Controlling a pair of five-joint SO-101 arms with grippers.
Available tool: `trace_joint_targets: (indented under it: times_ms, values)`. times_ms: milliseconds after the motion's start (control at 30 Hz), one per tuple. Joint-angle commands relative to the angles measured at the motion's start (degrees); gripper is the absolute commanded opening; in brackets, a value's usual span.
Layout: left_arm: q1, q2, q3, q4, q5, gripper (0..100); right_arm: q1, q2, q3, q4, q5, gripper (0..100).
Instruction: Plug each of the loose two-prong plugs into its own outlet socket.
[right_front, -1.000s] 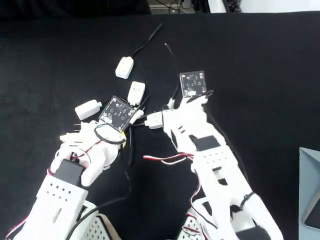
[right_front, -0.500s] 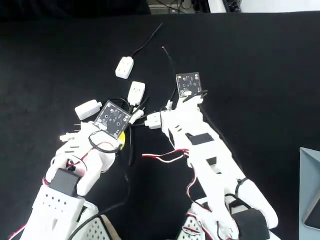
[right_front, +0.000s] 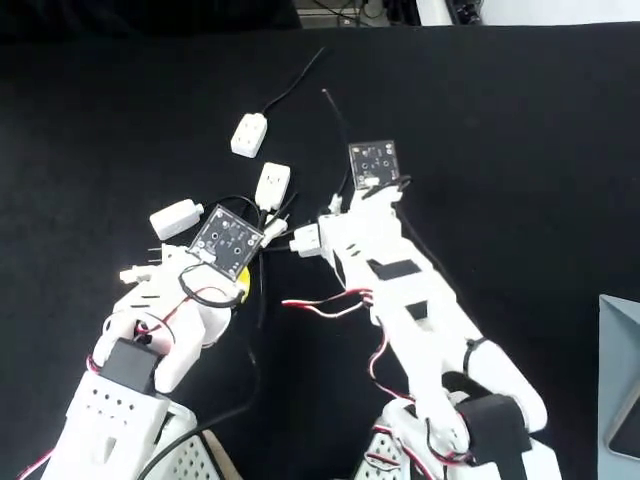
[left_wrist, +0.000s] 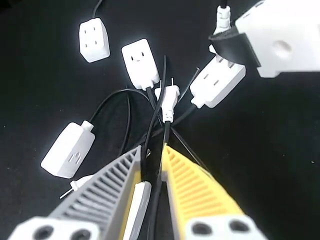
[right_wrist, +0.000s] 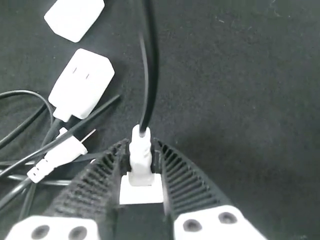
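Observation:
My left gripper (left_wrist: 152, 150) is shut on a white plug (left_wrist: 138, 201) and a bundle of black cords. Beyond its tips lies a loose two-prong plug (left_wrist: 167, 95), prongs up. White outlet sockets (left_wrist: 141, 64) (left_wrist: 94, 40) (left_wrist: 67, 150) lie around it, and a fourth socket (left_wrist: 217, 80) sits under the other arm. My right gripper (right_wrist: 140, 142) is shut on a white plug (right_wrist: 141, 167) whose black cord runs away from it. From above, the sockets (right_front: 249, 135) (right_front: 272, 185) (right_front: 177, 219) lie between the two arms and ahead of them.
Black cords (right_front: 255, 290) tangle between the two arms on the black table (right_front: 520, 150). Another loose plug (right_wrist: 62, 155) and a socket (right_wrist: 82, 82) lie beside my right gripper. A grey tray (right_front: 620, 380) stands at the right edge.
The right arm has edged away and to the left, dragging its cord along. The left gripper has hardly moved.

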Motion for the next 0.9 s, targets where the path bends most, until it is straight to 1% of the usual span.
trace_joint_targets:
  times_ms: [0, 233, 533, 733, 867]
  values:
    - [0.3, -0.6, -0.4, 0.1, 0.0, 8, 0.8, 0.1, -3.0, -0.7, 2.1, 1.2]
    - [0.3, -0.6, -0.4, 0.1, 0.0, 8, 2.7, 0.5, -3.1, -0.9, 3.3, 1.2]
    - [0.3, -0.6, -0.4, 0.2, 0.0, 8, 2.5, 0.7, -2.9, -0.6, 3.2, 1.2]
    - [0.3, -0.6, -0.4, 0.2, 0.0, 8, -1.1, 0.7, -1.4, -0.5, 3.5, 1.2]
    - [0.3, -0.6, -0.4, 0.2, 0.0, 8, -1.2, 0.7, -1.1, -0.5, 6.9, 1.2]
